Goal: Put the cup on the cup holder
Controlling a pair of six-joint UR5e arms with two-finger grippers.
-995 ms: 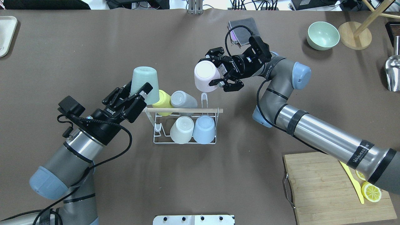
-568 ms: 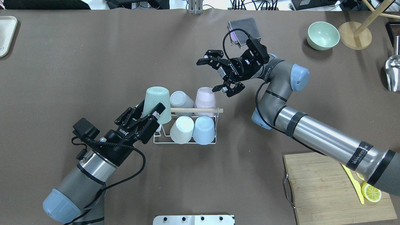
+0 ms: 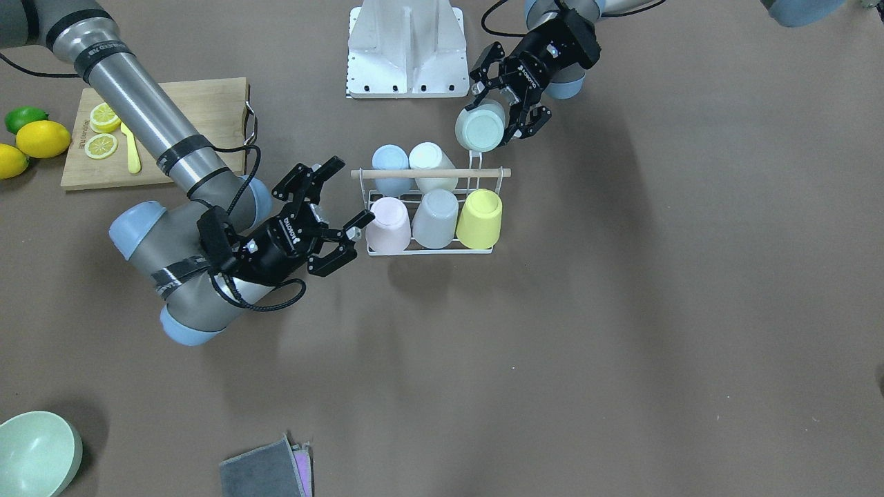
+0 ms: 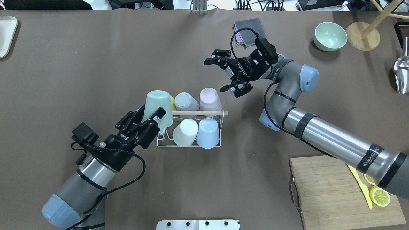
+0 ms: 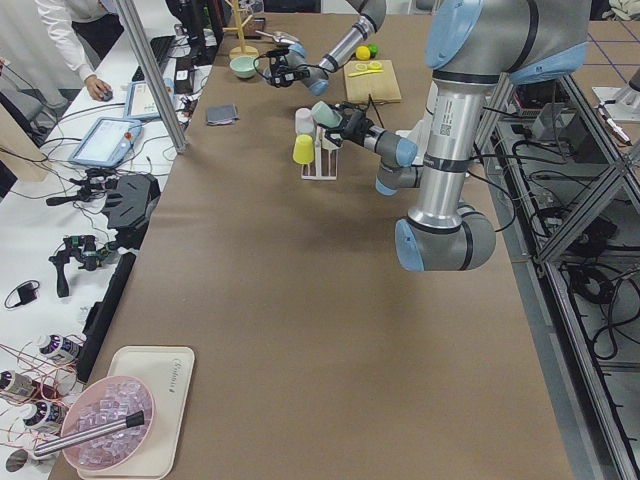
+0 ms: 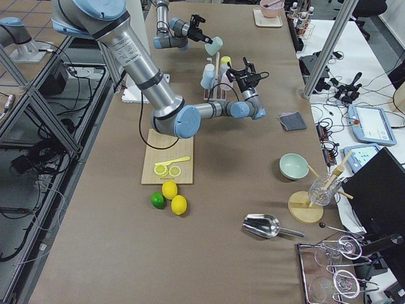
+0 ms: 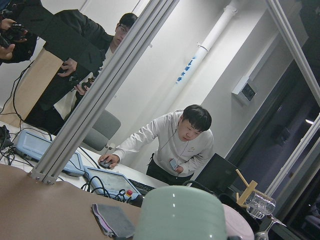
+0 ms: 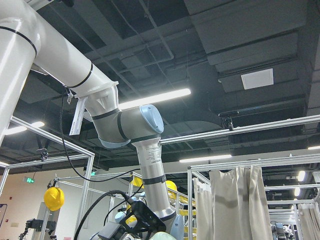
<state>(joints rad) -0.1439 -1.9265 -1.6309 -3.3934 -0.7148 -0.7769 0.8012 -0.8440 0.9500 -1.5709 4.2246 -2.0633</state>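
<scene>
The cup holder (image 4: 191, 145) is a white wire rack with a wooden dowel (image 4: 198, 112), at mid-table; it also shows in the front view (image 3: 428, 252). On it stand a pink cup (image 4: 210, 98), a grey cup (image 4: 186, 101), a white cup (image 4: 185, 132), a blue cup (image 4: 207, 132) and a yellow cup (image 3: 480, 217). My left gripper (image 4: 150, 115) is shut on a mint green cup (image 4: 158, 103), tilted at the rack's left end just above a free prong (image 3: 475, 162). My right gripper (image 4: 217, 76) is open and empty, just beyond the pink cup.
A wooden cutting board (image 4: 338, 191) with lemon slices and a yellow knife lies at the front right. A green bowl (image 4: 330, 36), a wooden stand (image 4: 362, 35), a metal scoop (image 4: 402, 72) and a grey cloth (image 4: 249, 27) lie at the back right. A tray (image 4: 6, 35) is at the back left.
My right gripper set the pink cup on the rack, let go and drew back. My left gripper carried the mint cup nearer, to the rack's left end.
</scene>
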